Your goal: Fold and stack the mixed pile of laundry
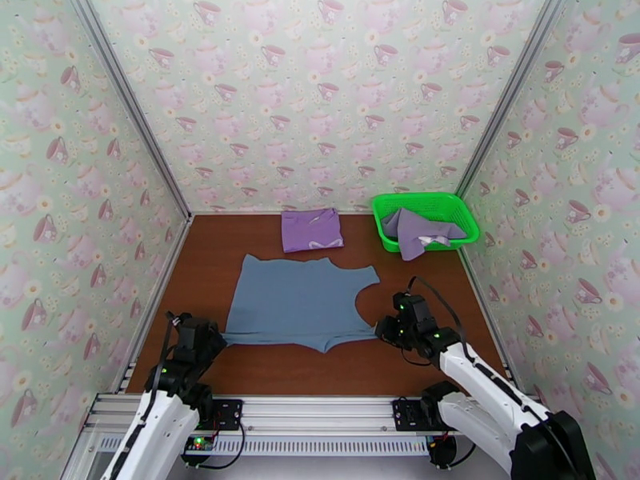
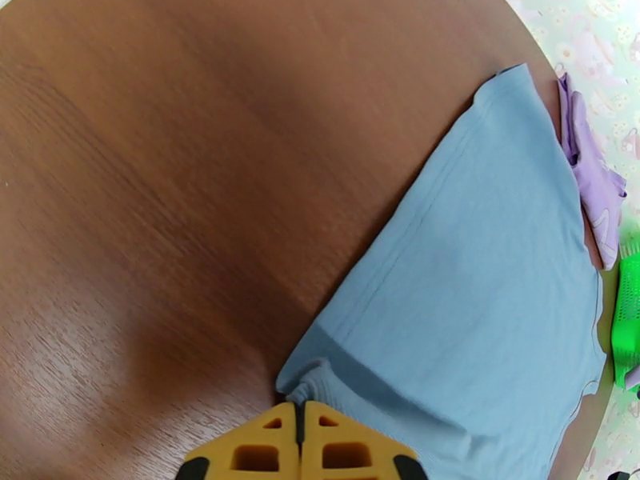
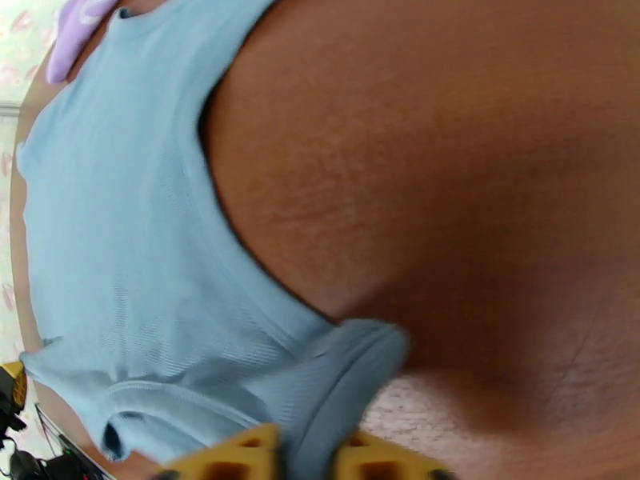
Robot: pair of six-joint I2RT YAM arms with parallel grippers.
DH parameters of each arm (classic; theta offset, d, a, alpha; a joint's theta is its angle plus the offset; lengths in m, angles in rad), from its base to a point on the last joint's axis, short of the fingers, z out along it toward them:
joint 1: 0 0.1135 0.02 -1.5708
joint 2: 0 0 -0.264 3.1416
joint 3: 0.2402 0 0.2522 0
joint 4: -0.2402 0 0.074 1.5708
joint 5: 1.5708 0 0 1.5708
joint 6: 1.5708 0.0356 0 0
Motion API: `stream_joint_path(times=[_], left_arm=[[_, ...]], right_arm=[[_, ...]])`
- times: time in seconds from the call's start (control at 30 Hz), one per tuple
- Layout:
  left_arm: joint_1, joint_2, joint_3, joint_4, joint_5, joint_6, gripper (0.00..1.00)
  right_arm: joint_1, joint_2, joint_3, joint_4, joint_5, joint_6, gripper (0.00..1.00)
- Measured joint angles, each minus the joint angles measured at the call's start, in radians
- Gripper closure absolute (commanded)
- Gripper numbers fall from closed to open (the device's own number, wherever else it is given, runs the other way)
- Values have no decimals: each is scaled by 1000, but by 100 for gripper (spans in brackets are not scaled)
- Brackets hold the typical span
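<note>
The blue shirt [image 1: 300, 302] lies flat mid-table; the purple shirt [image 1: 312, 230] sits folded just beyond it, the lavender garment [image 1: 420, 230] in the basket [image 1: 460, 206] at far right; we judge 1 of 3 done and this fold only starting. Our left gripper [image 2: 298, 410] is clenched on the near-left corner; the right gripper [image 3: 308, 438] has its jaws apart around the near-right strap. Next we need both corners gripped, then carried far together.

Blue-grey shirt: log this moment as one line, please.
blue-grey shirt: spread flat | left gripper: shut on near-left corner | right gripper: jaws apart around near-right strap | purple shirt: folded, far side
</note>
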Motion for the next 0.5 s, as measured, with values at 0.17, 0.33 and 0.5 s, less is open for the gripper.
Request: stream_joint_path(times=[0.17, 0.33, 0.5], left_arm=[[0, 5, -8, 5, 15, 0, 100], [0, 16, -37, 19, 43, -2, 100], [0, 12, -55, 19, 58, -8, 100]], right_arm=[[13, -21, 5, -52, -57, -36, 28], [81, -73, 94, -116, -109, -109, 24], [318, 76, 282, -122, -75, -216, 30]])
